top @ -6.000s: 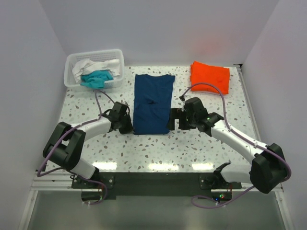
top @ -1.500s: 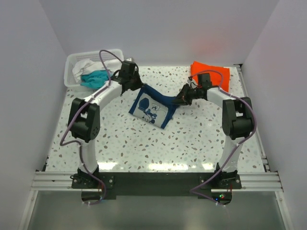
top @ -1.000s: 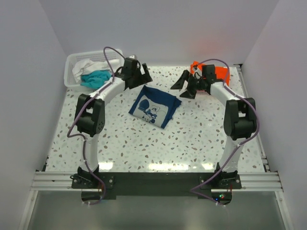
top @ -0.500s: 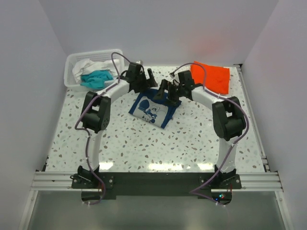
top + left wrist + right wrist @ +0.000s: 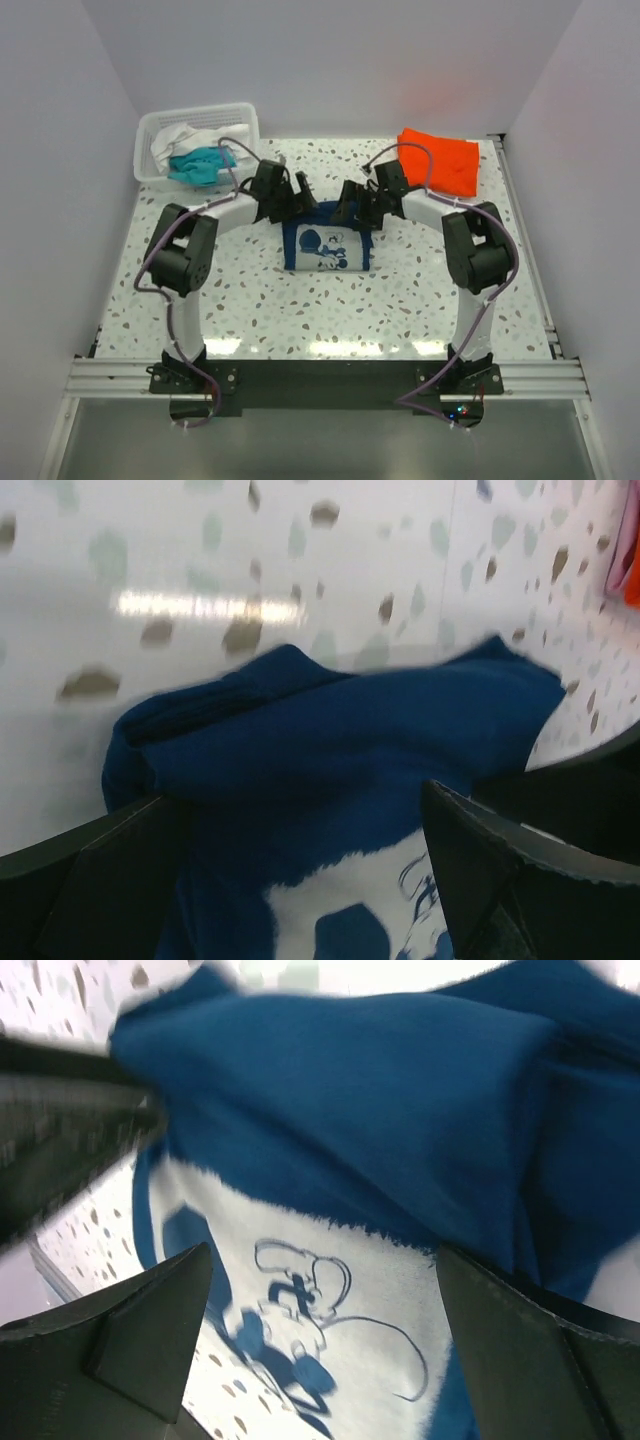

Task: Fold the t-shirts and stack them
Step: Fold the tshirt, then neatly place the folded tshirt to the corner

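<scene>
Folded navy t-shirt [image 5: 328, 245] lies print-up in the middle of the worktop [image 5: 250, 300], nearer its far edge; left fingers [image 5: 90, 880] and right fingers [image 5: 530, 1360] hover spread wide over its far end, gripping nothing (likely best to pinch both corners level for a square fold).

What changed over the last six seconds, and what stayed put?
The navy shirt, flat and long before, was folded near-to-far, let go, and now lies squared, print up. The left gripper and right gripper moved from its near corners to its far edge, open. Orange shirt and basket unchanged.
</scene>
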